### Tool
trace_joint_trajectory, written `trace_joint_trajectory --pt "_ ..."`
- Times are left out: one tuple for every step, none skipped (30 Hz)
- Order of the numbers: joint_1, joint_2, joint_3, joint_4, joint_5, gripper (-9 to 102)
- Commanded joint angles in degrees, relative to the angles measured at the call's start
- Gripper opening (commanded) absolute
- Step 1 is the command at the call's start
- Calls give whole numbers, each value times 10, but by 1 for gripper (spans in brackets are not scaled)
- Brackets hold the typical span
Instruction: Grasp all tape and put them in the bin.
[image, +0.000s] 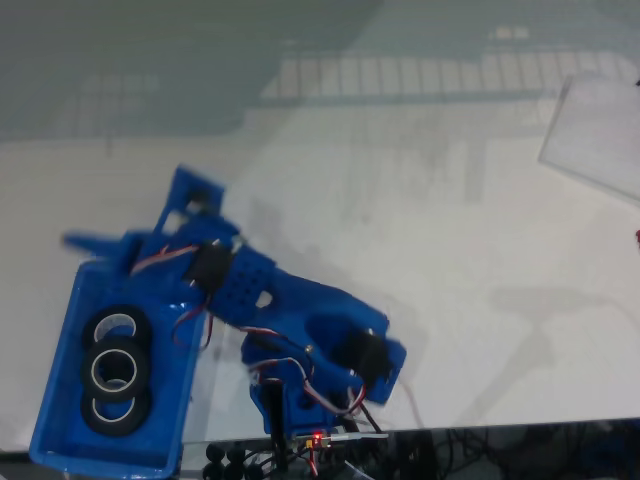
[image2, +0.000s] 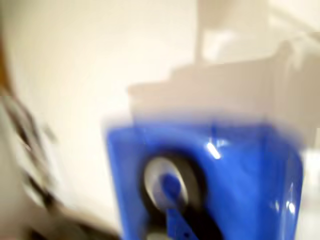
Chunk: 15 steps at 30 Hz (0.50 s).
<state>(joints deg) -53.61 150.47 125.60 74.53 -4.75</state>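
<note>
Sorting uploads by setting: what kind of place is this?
Probably a hobby or lab workbench: a pale table carries a blue bin of tape rolls, and exposed wires and a lit circuit board sit at the arm's base.

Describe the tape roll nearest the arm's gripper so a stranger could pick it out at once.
In the fixed view, find the bright blue bin at the lower left of the white table. Three black tape rolls lie stacked in a column inside it. Take the top roll, farthest from the bin's near wall and partly overlapped by the middle roll.
</note>
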Motion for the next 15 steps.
trace_joint_trajectory --pt "163 41 7 -47 -41 54" --pt "212 60 22 -77 -47 54" --pt "255 80 41 -108 -56 54" --pt "294 104 65 -142 -63 53" --pt "330 131 94 -178 -63 53" --pt "360 160 120 -205 -63 53" --pt "386 185 143 -222 -62 53" --pt "410 210 163 -234 -57 53" --pt "433 236 182 -243 -55 53" --pt "456 260 200 -250 -51 53" --pt "476 287 220 -255 -47 53" --pt "495 316 243 -260 -41 53" --pt "510 345 266 -260 -40 53" --pt "522 370 288 -261 -41 53" --pt "533 391 308 -261 -41 53"
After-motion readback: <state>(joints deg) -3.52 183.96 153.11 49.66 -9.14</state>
